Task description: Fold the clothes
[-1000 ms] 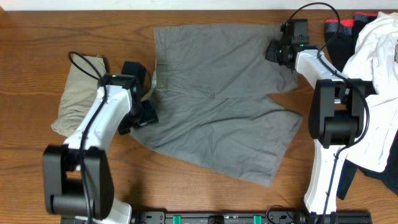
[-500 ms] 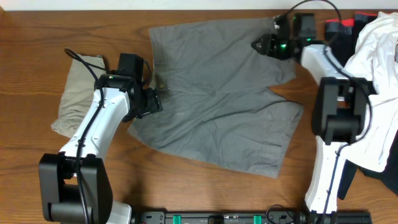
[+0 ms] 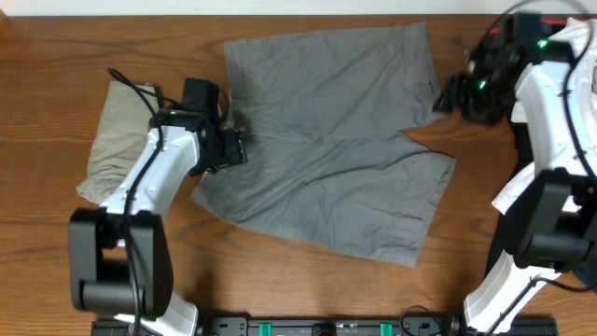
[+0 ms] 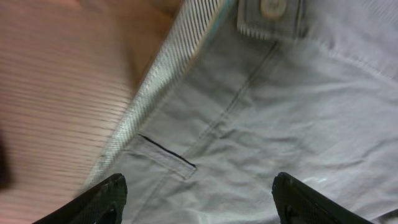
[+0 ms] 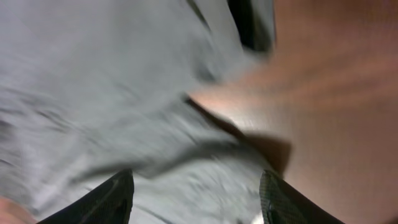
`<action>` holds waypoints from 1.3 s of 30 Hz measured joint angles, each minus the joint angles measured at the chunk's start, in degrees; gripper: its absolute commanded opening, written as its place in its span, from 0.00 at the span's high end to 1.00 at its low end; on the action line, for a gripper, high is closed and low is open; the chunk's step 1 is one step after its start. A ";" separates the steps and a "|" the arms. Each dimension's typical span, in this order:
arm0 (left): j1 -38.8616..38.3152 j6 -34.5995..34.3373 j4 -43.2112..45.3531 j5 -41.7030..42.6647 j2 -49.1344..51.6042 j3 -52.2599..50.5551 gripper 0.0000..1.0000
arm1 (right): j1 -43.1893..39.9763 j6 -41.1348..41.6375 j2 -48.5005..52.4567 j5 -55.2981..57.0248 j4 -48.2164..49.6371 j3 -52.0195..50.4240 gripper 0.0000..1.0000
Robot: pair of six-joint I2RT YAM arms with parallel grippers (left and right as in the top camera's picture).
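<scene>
The grey shorts [image 3: 336, 140] lie spread flat on the wooden table, waistband to the left and legs to the right. The khaki shorts [image 3: 117, 140] lie folded at the far left. My left gripper [image 3: 233, 147] is open over the grey waistband. The left wrist view shows its fingers [image 4: 199, 199] wide apart above the fabric, with the waistband button [image 4: 272, 7] ahead. My right gripper [image 3: 457, 93] is open and empty, just right of the upper leg's hem. The blurred right wrist view shows its fingers [image 5: 196, 193] above grey cloth [image 5: 93, 93] and bare wood.
A pile of other clothes sits at the right edge: a white garment [image 3: 569, 65] and a dark item with red trim [image 3: 508, 39]. The right arm's base stands in front of that pile.
My right gripper has let go of the upper leg's hem and swung right and down, off the shorts. The shorts have shifted slightly left and lie flatter. My left gripper edged away from me along the waistband.
</scene>
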 measured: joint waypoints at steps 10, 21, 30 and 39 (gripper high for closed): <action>0.00 1.53 -6.10 3.15 2.82 0.00 0.23 | -0.22 -10.97 1.88 -8.09 0.24 -16.74 0.53; 0.00 3.89 -5.95 3.15 2.82 0.00 0.23 | 0.11 -3.72 1.79 -2.45 14.34 -23.04 0.73; 0.00 4.33 -0.70 3.17 2.82 -6.34 0.23 | -3.61 3.61 1.55 5.92 10.78 -22.99 0.80; 0.00 4.72 1.29 3.02 2.36 -8.48 0.29 | -6.38 -2.71 1.46 3.04 9.42 -22.99 0.64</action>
